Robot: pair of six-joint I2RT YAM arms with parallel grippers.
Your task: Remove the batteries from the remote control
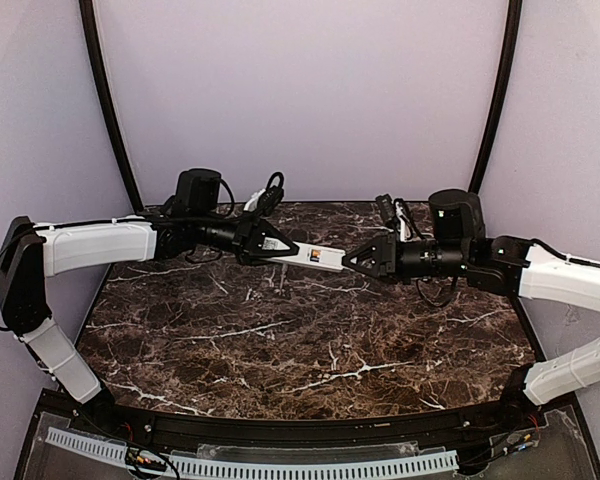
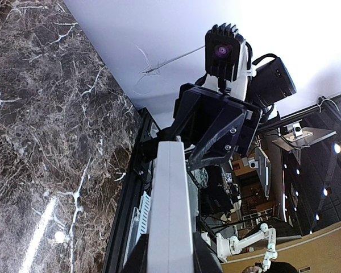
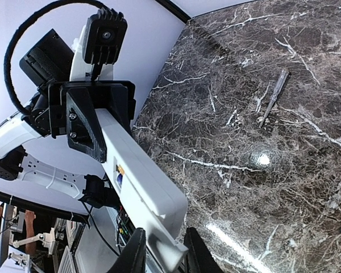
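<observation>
above the table (image 1: 280, 350), left gripper (image 1: 286, 249) and right gripper (image 1: 353, 260) clamp one remote control (image 1: 306, 253)

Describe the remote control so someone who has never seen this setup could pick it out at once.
Above the dark marble table, the left arm and right arm reach toward each other. The remote control bridges them, clamped in jaws at both ends, off the surface. Unlike the black jaws either side, it is a slim white bar with a small orange patch.
</observation>
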